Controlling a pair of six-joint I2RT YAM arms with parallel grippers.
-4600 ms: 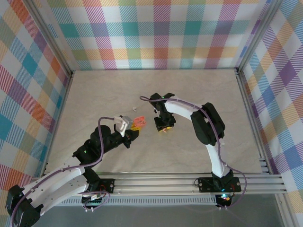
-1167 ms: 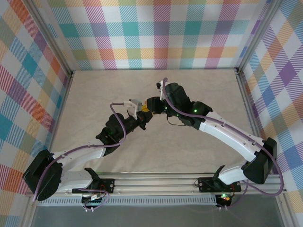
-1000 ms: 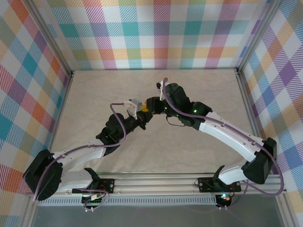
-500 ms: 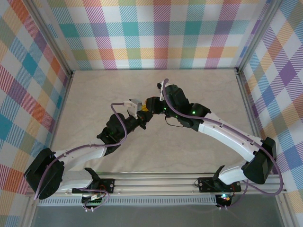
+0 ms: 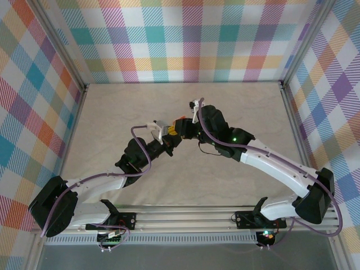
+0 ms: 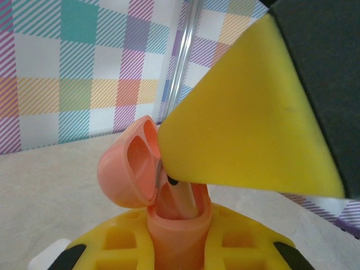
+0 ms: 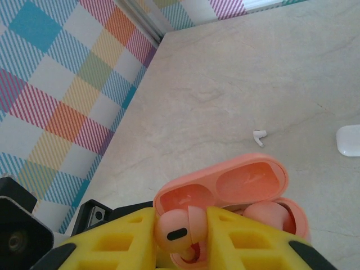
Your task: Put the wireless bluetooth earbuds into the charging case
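While the two arms meet over the middle of the worktop [image 5: 112, 112], well clear of every edge, the left fingers [image 6: 115, 244] are clamped on the pink case [image 6: 177, 230], lid thrown open, mouth up. The right fingers [image 7: 124, 242] are pinched on a pink earbud [image 7: 175, 228] right at that mouth, head up, stem pointing down along the empty socket. It looks like a straight push along the stem. The other socket seems filled. A white case [image 7: 349, 139] and one white earbud [image 7: 259, 135] lie loose on the worktop beyond.
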